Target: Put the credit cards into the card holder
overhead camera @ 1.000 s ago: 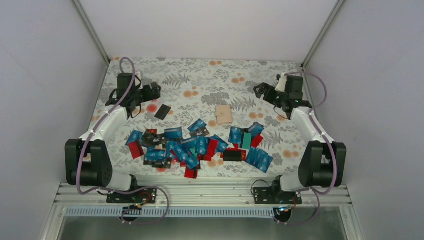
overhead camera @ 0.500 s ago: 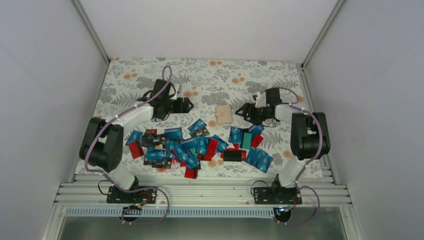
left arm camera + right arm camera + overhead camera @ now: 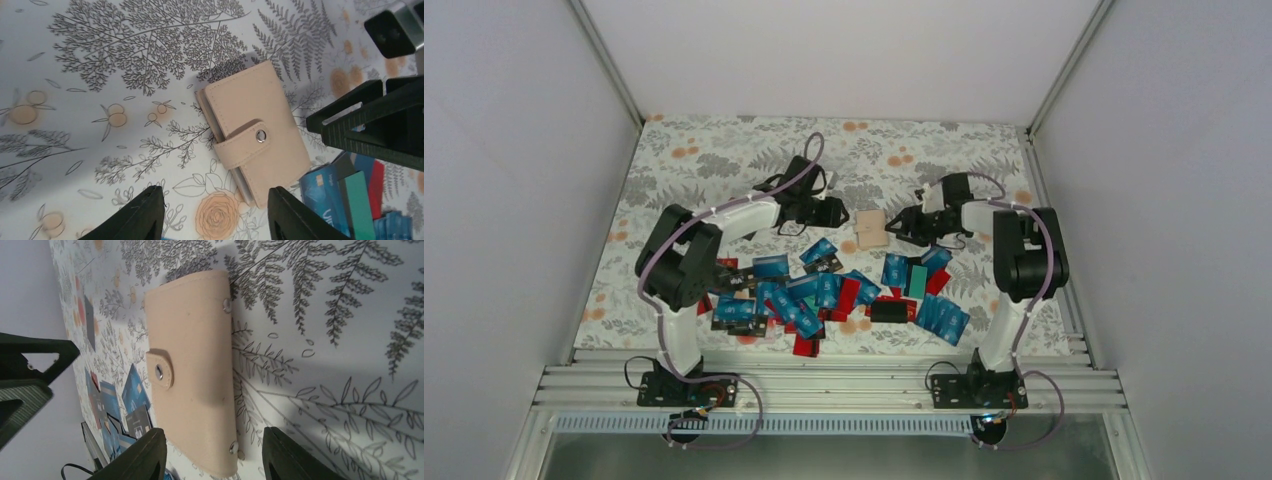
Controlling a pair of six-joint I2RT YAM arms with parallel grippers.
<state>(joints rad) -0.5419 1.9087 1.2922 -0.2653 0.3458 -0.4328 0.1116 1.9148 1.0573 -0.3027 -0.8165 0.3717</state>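
The beige card holder (image 3: 871,229) lies snapped shut on the flowered cloth behind the heap of credit cards (image 3: 824,292). My left gripper (image 3: 832,213) hovers just left of it, open. In the left wrist view the card holder (image 3: 260,125) lies ahead and to the right, and only bare cloth sits between the left gripper (image 3: 215,192) fingers. My right gripper (image 3: 902,226) is close on its right side, open. In the right wrist view the near end of the card holder (image 3: 192,370) reaches between the right gripper (image 3: 214,432) fingers, untouched.
Blue, red, teal and black cards (image 3: 325,192) spread across the table's middle, close in front of the holder. A lone dark card (image 3: 89,322) lies further left. White walls close the back and sides, and a metal rail (image 3: 824,385) runs along the near edge.
Both arms have swung in from the back corners to either side of the card holder. Both pairs of jaws have narrowed.
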